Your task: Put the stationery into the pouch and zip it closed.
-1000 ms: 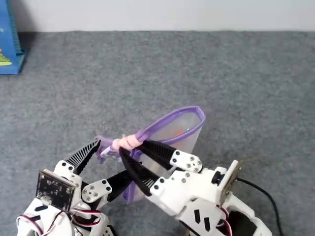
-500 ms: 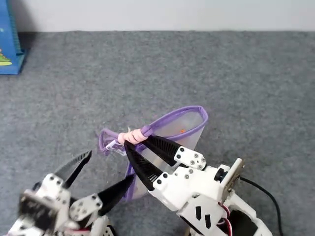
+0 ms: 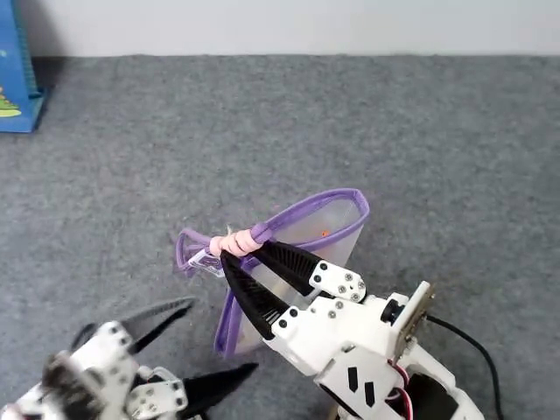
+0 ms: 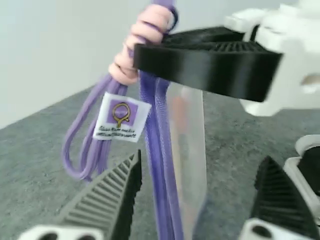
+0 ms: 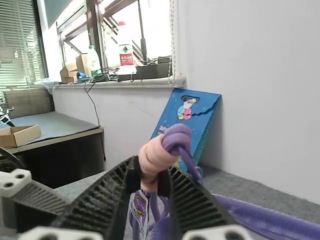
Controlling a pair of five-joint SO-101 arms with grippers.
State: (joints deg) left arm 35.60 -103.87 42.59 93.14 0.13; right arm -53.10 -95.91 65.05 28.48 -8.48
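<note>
Basically, the grey bench [image 3: 394,122] carries the clear, purple-edged pouch [image 3: 324,229], held upright near centre, likely so the zip runs freely along its top. Right gripper [image 3: 241,254], arm low from 5 o'clock, pinches the pink pull [image 3: 229,245]. Left gripper [image 3: 220,337] is spread at 7 o'clock, near the pouch.

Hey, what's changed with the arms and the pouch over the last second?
The left gripper, open, drew back from the looped end of the pouch toward its own base. The right gripper stayed shut on the pink-wrapped strap, and the pouch barely shifted.
</note>
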